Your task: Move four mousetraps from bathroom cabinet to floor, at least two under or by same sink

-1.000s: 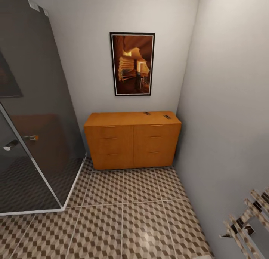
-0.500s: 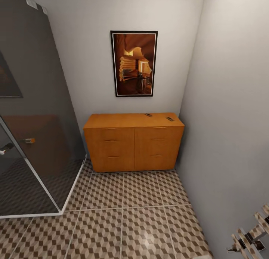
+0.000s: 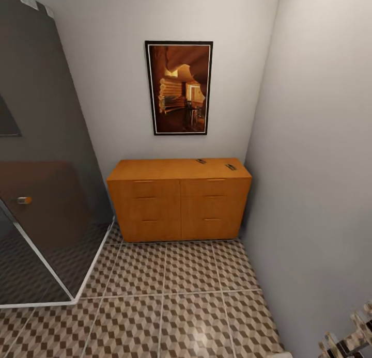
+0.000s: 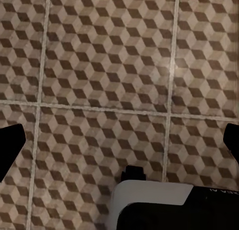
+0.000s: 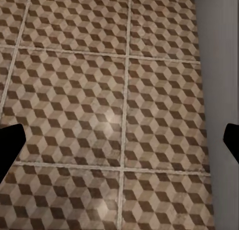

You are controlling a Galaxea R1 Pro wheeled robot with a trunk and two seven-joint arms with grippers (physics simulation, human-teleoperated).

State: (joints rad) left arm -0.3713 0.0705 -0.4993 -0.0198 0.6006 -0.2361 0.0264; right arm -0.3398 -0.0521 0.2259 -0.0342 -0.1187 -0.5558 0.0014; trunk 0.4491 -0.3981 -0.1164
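Cabinet is standing against the far wall, 2 mousetraps lying on its top toward the right end. Left gripper and right gripper are both hanging spread wide over bathroom floor, holding nothing.

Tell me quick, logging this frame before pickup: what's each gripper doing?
Left gripper: open, empty, over the floor.
Right gripper: open, empty.

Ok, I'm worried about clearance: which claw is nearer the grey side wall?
Right. The right claw hangs over tiles right beside the wall; the left claw is over tiles farther from it.
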